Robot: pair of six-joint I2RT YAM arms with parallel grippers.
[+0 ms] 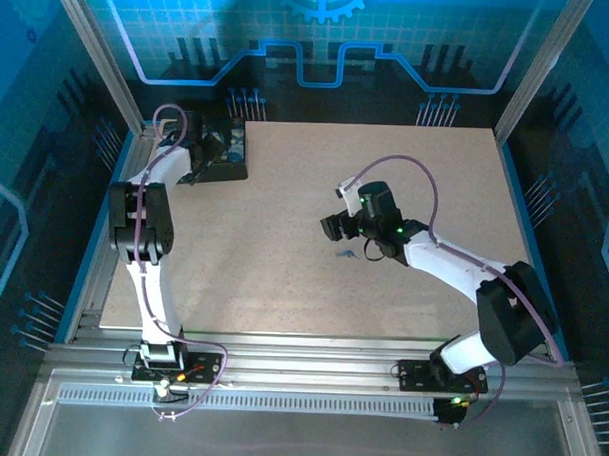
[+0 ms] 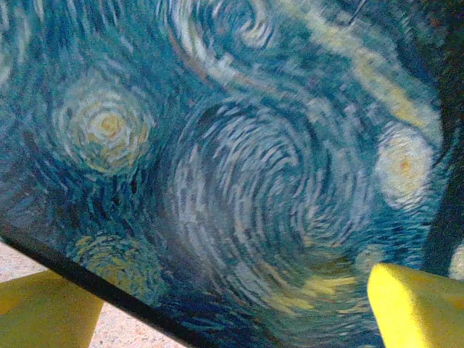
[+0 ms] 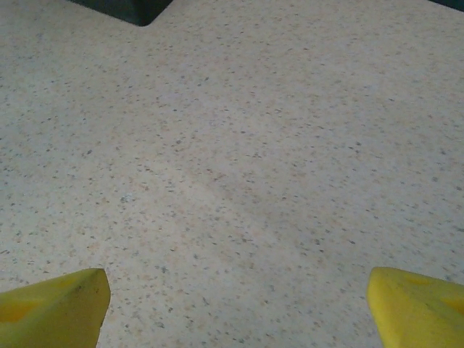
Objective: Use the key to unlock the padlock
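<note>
**Both claws wide open, lock and key hard to spot**

So my left claw (image 2: pixel 232 319) was parked way out at the far-left corner of the table, right up against the black box with the blue-and-yellow swirl-painted lid (image 2: pixel 239 167). Its yellow fingertips (image 2: pixel 417 308) were spread wide. One sat in front of the lid, the other hung off past the lid's edge over the pale speckled tabletop (image 3: pixel 239 167). I wasn't gripping anything with it.

My right claw (image 3: pixel 232 312) hung over the middle of the table, well apart from the box. Its fingers were wide too, with just bare speckle between them.

As for the thing I was meant to be working on, I honestly couldn't pin it down. From the top camera there was one tiny dark bluish speck (image 1: pixel 346 253) lying on the table just beside the right claw, on the side nearer my bases. It might have been the key or the padlock, but it was too small to tell which.
</note>
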